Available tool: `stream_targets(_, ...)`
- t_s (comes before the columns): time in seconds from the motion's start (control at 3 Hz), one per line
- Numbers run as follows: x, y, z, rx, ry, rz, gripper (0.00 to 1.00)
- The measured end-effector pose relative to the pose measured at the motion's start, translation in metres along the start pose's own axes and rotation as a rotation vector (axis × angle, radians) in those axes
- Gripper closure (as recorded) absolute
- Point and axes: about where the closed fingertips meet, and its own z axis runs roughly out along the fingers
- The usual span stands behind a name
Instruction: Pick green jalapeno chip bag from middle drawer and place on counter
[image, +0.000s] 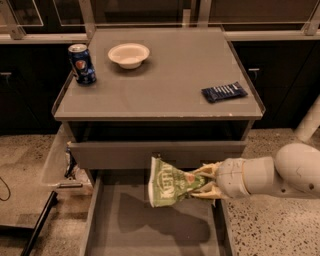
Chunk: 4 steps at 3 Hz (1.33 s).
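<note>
claw (201, 181) comes in from the right, clenched on the right end of the green jalapeno chip bag (167, 184); bag hangs tilted above the open middle drawer (125, 232), clear of its bottom, shadow below; on the desk (170, 85): soda can (81, 63) back left, white bowl (128, 54) beside it, dark-blue bar (224, 92) near the right edge

One gripper (200, 179) over the middle drawer (150, 235); one chip bag (167, 184), can (82, 63), bowl (128, 54), probably one bar (224, 92)
</note>
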Motion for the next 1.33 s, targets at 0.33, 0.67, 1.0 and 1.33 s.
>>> stream_targets(0.33,-0.070,-0.015,-0.037,0.031,0.022,-0.144,1.00)
stream_targets(0.67,-0.124,-0.054,-0.071,0.050,0.033,-0.206,1.00)
stream_targets(1.0,-0.156,-0.109,-0.094,0.073,-0.006,-0.178,1.00)
stream_targets(1.33,-0.183,-0.139,-0.116,0.130,-0.032,-0.201,1.00)
